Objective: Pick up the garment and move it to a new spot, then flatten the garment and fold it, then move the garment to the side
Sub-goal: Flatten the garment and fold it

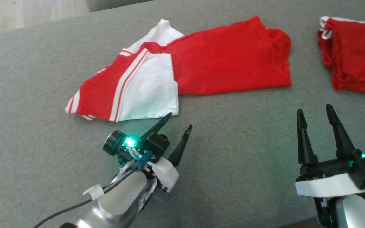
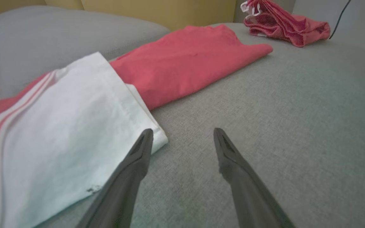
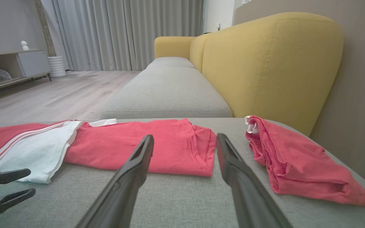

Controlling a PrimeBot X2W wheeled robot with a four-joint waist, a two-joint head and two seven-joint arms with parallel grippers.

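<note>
Nearest us, the left end effector (image 1: 180, 120) hangs low over the grey seat (image 1: 233, 152), its fingers parted by a moderate gap and holding nothing. In the left wrist view its left finger (image 2: 136, 161) crosses the white corner of the garment (image 1: 217, 60); we cannot tell whether it touches the cloth. The right end effector (image 1: 314, 108) is well off to the right, likewise open and empty, over bare seat.

The garment lies just ahead of the left end effector and ahead-left of the right one. Its white panel with red stripes is nearest, folded over a long red body running off to the right. A small dark mark (image 2: 90, 190) sits near the white hem; we cannot make out what it is. The fold hides the layers beneath it.

Beyond the right end effector and to its right, a red bundle (image 1: 353, 53) lies apart from the garment, cut off by the head view's edge. Farther back rise a yellow backrest (image 3: 271, 63), then curtains (image 3: 122, 31).
</note>
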